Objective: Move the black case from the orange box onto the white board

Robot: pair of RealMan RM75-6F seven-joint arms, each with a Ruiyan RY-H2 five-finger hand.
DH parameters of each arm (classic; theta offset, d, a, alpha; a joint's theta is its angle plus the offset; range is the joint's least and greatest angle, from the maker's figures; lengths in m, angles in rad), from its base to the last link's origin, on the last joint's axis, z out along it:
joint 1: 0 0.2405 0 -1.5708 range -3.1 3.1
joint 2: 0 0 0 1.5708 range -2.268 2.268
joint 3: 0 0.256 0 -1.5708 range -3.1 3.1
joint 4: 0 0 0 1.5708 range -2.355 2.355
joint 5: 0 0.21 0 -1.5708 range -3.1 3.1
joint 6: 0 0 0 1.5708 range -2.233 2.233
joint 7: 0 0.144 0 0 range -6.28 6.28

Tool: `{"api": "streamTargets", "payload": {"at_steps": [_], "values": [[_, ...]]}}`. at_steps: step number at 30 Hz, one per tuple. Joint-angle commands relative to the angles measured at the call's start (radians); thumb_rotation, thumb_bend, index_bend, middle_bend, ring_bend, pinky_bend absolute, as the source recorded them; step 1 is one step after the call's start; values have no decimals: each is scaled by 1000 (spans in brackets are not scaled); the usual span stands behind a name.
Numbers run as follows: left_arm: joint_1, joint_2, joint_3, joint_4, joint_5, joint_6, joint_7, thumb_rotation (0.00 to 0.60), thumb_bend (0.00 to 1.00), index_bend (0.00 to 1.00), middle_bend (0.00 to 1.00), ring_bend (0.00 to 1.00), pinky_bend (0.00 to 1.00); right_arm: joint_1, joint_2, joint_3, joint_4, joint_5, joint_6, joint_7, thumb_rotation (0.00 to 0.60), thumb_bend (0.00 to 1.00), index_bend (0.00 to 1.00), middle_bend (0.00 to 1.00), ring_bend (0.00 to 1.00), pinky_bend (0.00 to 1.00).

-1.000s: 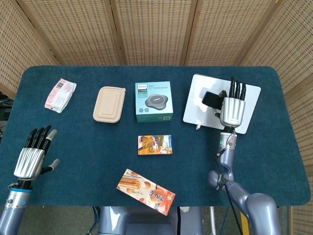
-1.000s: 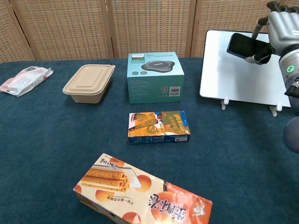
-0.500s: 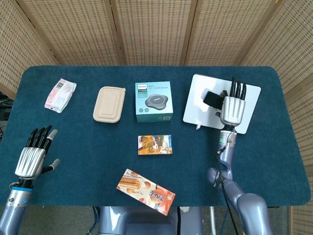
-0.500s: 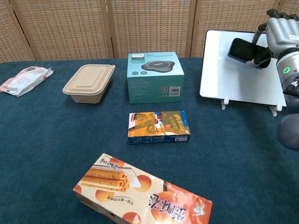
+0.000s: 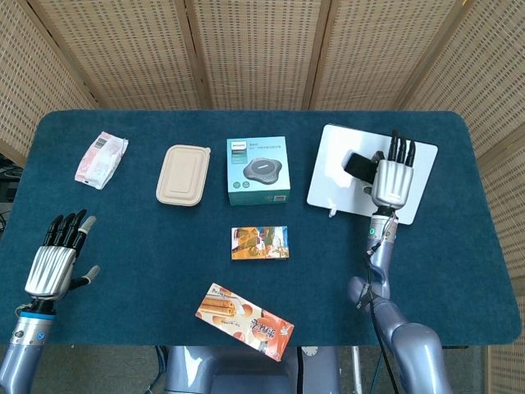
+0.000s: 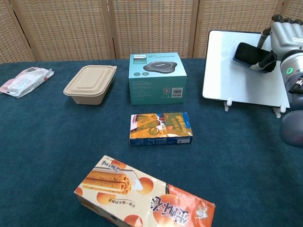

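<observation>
The right robot hand [image 5: 390,184] holds the black case [image 5: 358,166] over the white board [image 5: 332,172]. The case sticks out from the thumb side of that hand, toward the middle of the table [image 5: 148,246]. Its long side seems to run across the board, left to right, and in the chest view it looks a little tilted. I cannot tell for sure if the case touches the board yet or hangs just above it.

The right hand's fingers [image 6: 284,21] point up and away from the robot, and the thumb [image 6: 259,67] presses the case from below.

The left robot hand [image 5: 56,261] is far away, near the front left edge of the table. It holds nothing and its fingers are spread apart.

The orange box [image 5: 260,243] lies in the middle of the table with nothing on it. It is well apart from the case now.

I think the job is almost done. The next move is likely to lay the case flat on the board and let go. The board leans on small feet, so the case could slide if it is let go too soon.
</observation>
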Motion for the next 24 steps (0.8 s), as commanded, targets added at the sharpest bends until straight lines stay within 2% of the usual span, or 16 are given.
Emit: {"api": "streamTargets", "payload": {"at_steps": [1, 24], "values": [[0, 0, 0, 0, 0, 1, 1, 600, 237, 0, 0, 0, 0, 1, -1, 2, 3, -1, -5, 2, 600, 156, 570, 34, 0, 0], [-2, -3, 0, -1, -9, -6, 8, 600, 237, 0, 0, 0, 0, 12, -11, 19, 23, -4, -56, 4, 600, 158, 570, 34, 0, 0]]}}
